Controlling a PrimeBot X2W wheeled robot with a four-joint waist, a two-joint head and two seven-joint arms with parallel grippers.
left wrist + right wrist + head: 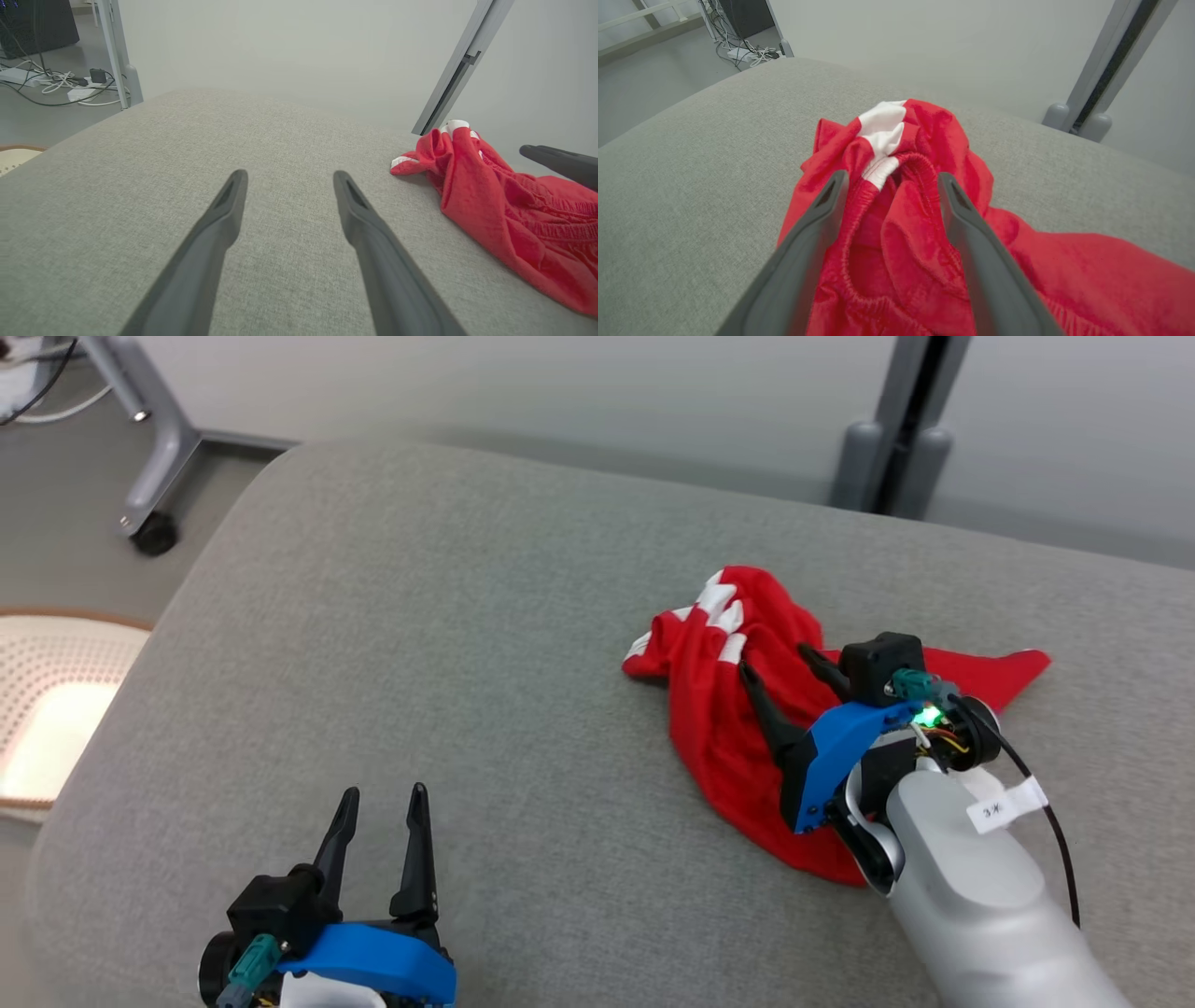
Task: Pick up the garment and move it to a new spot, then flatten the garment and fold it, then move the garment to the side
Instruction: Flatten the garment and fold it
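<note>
Red garment [709,709] lies crumpled at 3 o'clock on a grey cushion [420,663]. Right gripper [776,660] hovers over it, left gripper [384,791] at 7 o'clock; both spread wide.

You get soft, even light over the grey cushion [448,616], bright enough everywhere, with no hard shadows. Just a thin dark line sits under the red garment [719,737] on the cushion's right half. A warm glow comes off the dotted surface [47,709] beyond the cushion's left edge, and a small green light [929,716] flares on the right wrist. In your wrist views the pole [460,70] leans from edge distortion, and the near fingers [196,261] look soft.
</note>
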